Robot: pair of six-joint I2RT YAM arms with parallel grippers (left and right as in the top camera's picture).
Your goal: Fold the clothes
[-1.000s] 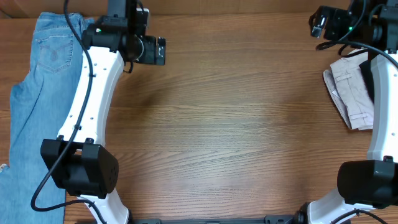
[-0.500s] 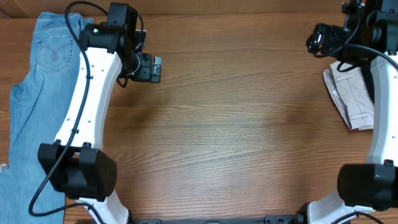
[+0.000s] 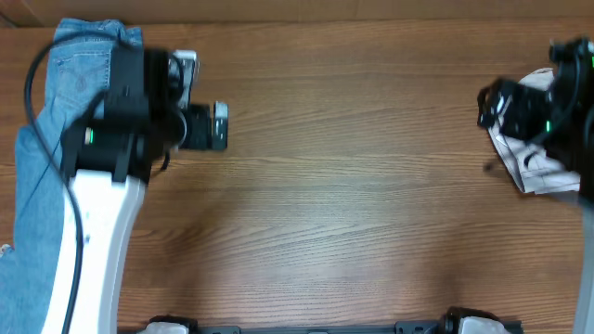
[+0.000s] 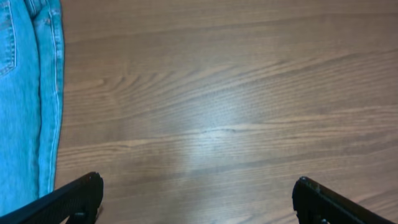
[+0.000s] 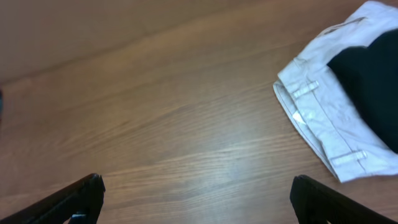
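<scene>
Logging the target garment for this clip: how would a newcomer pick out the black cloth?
Go to the right edge of the wooden table, where a pale beige-white folded garment lies. The plain black soft fabric rests on top of it. Only it is dark; the light blue denim jeans lie far left.

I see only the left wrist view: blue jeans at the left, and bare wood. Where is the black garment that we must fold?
Observer: The right wrist view shows it. The black garment lies on top of a pale folded garment, at the right side of the table.
Operator: Is the whole of it visible there?
Observer: No. It runs past the right edge of the frame, so only a part shows.
Operator: Does the right gripper hold something?
Observer: No. The right gripper is open over bare wood and touches neither garment.
</scene>
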